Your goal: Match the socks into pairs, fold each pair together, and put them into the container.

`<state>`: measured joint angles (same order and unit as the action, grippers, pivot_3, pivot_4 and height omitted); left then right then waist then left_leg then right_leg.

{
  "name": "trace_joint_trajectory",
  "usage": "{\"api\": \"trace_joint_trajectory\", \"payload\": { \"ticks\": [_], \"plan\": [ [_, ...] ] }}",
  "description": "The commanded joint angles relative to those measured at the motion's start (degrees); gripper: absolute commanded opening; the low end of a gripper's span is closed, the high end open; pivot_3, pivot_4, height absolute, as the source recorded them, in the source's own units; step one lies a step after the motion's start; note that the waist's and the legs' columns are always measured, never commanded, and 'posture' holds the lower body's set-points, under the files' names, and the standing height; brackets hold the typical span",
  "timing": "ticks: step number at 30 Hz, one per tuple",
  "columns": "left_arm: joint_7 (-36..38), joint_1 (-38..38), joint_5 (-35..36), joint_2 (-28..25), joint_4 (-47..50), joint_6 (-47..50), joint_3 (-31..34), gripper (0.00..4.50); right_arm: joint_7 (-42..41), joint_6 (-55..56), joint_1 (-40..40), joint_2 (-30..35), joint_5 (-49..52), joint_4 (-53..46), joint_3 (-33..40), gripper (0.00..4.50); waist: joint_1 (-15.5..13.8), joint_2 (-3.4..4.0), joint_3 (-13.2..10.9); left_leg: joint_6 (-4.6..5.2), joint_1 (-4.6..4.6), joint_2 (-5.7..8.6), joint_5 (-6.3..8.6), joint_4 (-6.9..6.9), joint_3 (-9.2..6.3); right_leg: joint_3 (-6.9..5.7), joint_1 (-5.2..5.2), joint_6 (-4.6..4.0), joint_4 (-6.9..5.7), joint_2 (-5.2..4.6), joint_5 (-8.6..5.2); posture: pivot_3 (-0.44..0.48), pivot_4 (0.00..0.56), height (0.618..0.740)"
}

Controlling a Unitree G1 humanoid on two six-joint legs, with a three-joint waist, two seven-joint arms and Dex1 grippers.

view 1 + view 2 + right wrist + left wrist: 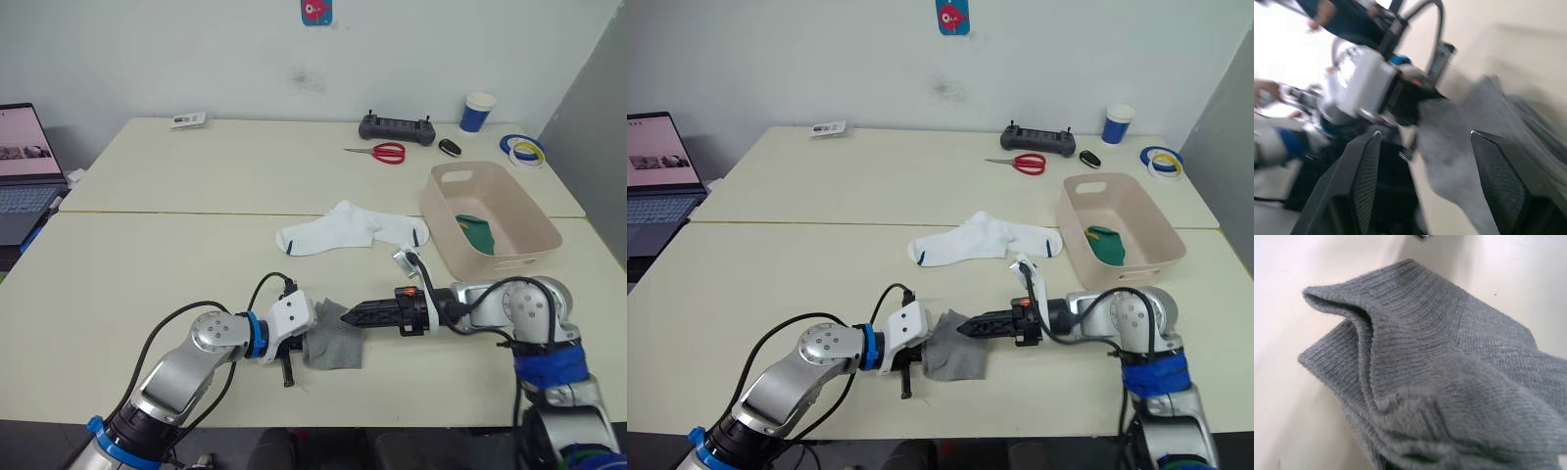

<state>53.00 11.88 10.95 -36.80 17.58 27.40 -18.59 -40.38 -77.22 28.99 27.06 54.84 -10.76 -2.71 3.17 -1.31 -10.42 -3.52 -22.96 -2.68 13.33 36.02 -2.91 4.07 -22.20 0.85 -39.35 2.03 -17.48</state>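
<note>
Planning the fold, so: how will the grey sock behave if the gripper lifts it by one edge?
Probably floppy: the grey sock already bunches into soft ridges and folds near the left gripper. It looks like a light ribbed knit, so it should drape rather than hold shape. The fuzzy fabric likely grips well and drags on the table instead of sliding.

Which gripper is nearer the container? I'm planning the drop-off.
Right. The right gripper is at the grey socks, nearer the container; the left gripper is on the socks' far side.

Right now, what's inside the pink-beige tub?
Inside the pale pink-beige rectangular plastic tub lies a folded dark green fabric sock bundle toward its left side. The near wall hides the floor closest to the robot.
</note>
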Motion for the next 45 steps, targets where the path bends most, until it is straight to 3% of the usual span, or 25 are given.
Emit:
{"api": "trace_joint_trajectory", "payload": {
  "ticks": [1, 4, 7, 8, 18, 30, 35, 40, 45],
  "plan": [
    [-0.4, 0.2, -0.9, -0.8, -1.1, 1.3, 0.6, 0.00, -11.6, 22.7, -3.2, 4.4, -12.1, -6.3, -7.3, 2.22, 0.0, 0.01, 0.0, 0.00, 0.01, 0.00, 0.00, 0.00, 0.00, 0.00, 0.00, 0.00, -0.01, 0.00, 0.00, 0.000, 0.150, 0.740],
    [-0.6, 1.1, 1.2, 0.1, -0.9, 3.9, 1.9, 0.00, -18.0, 41.7, -6.6, 6.8, -23.8, -5.0, -13.5, 1.02, 0.1, 0.00, 0.0, 0.00, 0.03, -0.01, 0.00, 0.00, -0.01, -0.03, 0.01, 0.01, -0.01, 0.00, 0.00, 0.000, 0.150, 0.740],
    [-0.8, 2.4, 3.1, 0.5, -0.6, 7.3, 3.0, 0.00, -20.3, 51.7, -8.2, 5.6, -29.0, -1.9, -15.5, 0.10, 0.1, -0.01, 0.0, -0.01, 0.04, -0.01, 0.00, 0.02, -0.01, -0.03, 0.01, 0.01, -0.06, 0.00, 0.00, 0.000, 0.150, 0.740],
    [-0.9, 2.9, 3.7, 0.6, -0.6, 8.7, 3.3, 0.00, -20.5, 53.5, -8.5, 5.0, -30.1, -1.0, -15.9, 0.04, 0.1, -0.01, 0.0, -0.01, 0.04, 0.00, -0.01, 0.03, -0.01, -0.02, 0.01, 0.01, -0.08, 0.00, 0.00, 0.000, 0.150, 0.740],
    [-0.4, 4.2, 5.1, -0.6, -0.8, 11.4, 4.1, 0.00, -19.3, 60.5, -9.7, 0.6, -40.1, 8.5, -20.6, 0.04, 0.0, -0.02, 0.0, -0.02, 0.04, 0.00, -0.01, 0.03, -0.03, -0.01, 0.01, 0.00, -0.12, -0.01, 0.00, 0.000, 0.150, 0.740],
    [4.2, 8.4, 9.8, -8.1, -0.9, 12.1, 12.6, 0.00, -18.6, 60.4, -9.7, -1.8, -43.2, 11.7, -21.3, 0.04, 0.1, -0.03, 0.0, -0.04, 0.19, -0.01, -0.02, 0.05, -0.04, 0.00, 0.02, -0.02, -0.38, 0.01, 0.00, 0.000, 0.150, 0.740],
    [6.0, 10.0, 13.7, -6.7, 0.2, 9.6, 16.2, 0.00, -18.7, 59.9, -9.9, -1.8, -43.4, 11.2, -21.0, 0.04, 0.1, -0.03, 0.0, -0.04, 0.18, -0.02, -0.02, 0.05, -0.03, 0.00, 0.02, -0.03, -0.36, 0.00, -0.01, 0.000, 0.150, 0.740],
    [5.3, 7.6, 14.7, -4.3, 4.3, 10.1, 12.5, 0.00, -18.6, 58.7, -10.0, -1.7, -43.3, 10.2, -20.8, 0.04, 0.1, -0.03, 0.0, -0.04, 0.18, -0.01, -0.02, 0.06, -0.02, 0.02, 0.03, -0.03, -0.37, -0.01, -0.01, 0.000, 0.150, 0.740],
    [2.8, 4.4, 8.2, -4.0, 2.9, 6.3, 6.3, 0.00, -18.4, 57.8, -10.0, -1.5, -43.2, 9.4, -20.5, 0.04, 0.0, -0.03, 0.0, -0.04, 0.19, -0.02, -0.02, 0.06, -0.06, 0.03, 0.03, -0.03, -0.38, 0.00, -0.01, 0.000, 0.150, 0.740]
  ]
}}
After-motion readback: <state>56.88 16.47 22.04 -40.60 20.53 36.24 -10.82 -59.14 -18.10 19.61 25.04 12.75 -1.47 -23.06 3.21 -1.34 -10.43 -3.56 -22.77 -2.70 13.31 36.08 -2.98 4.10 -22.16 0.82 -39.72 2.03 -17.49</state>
